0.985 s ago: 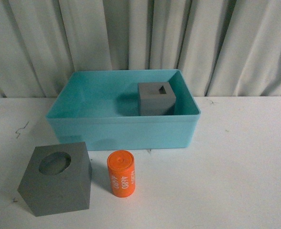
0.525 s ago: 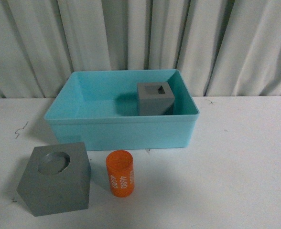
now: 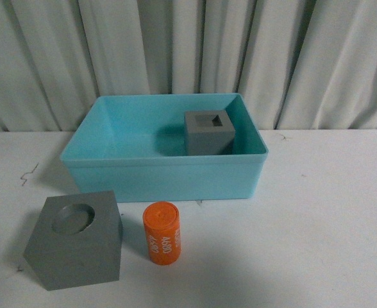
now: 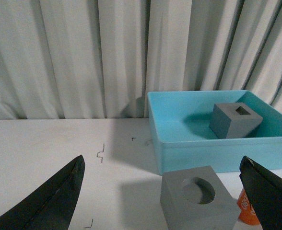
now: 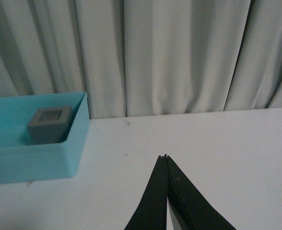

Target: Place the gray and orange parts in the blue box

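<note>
One gray cube (image 3: 209, 131) is in the blue box (image 3: 163, 176), second cube (image 3: 76, 240) and orange cylinder (image 3: 162, 232) wait just in front of it (left gripper (image 4: 161, 162) spread wide, right gripper (image 5: 166, 158) pressed together)

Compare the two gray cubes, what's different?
Recess: the round-recess cube has a circular pocket on top, while the square-recess cube has a square one.
Place: the round-recess cube sits on the table in front of the blue box. The square-recess cube is already inside the box, toward its right side.
Shared: both are matte gray and upright with the recess facing up.
</note>
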Available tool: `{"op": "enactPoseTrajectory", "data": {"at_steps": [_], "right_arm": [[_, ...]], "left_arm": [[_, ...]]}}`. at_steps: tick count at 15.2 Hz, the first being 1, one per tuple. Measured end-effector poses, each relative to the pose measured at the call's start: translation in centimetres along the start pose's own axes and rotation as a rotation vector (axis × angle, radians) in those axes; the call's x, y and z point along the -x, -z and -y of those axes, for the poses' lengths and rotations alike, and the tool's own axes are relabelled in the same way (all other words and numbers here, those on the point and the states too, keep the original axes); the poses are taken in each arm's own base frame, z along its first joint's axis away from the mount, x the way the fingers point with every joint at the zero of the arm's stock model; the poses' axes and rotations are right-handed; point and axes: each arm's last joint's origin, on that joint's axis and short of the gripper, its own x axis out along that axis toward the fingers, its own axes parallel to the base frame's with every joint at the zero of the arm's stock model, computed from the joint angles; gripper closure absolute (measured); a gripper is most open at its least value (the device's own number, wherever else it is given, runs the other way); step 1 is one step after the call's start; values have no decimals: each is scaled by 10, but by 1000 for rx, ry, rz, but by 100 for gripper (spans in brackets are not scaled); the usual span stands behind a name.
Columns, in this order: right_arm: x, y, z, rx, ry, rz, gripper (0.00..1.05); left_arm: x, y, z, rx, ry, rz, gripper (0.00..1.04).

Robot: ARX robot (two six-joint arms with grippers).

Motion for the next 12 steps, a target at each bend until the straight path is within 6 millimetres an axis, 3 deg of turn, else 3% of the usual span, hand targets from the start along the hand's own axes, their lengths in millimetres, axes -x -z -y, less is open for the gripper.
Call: {"op": "enactPoseTrajectory", "data": {"at_steps": [12], "right_arm": [[19, -4, 0, 0, 1, 9, 103]], "left_arm": [[0, 0, 0, 0, 0, 0, 7]]}}
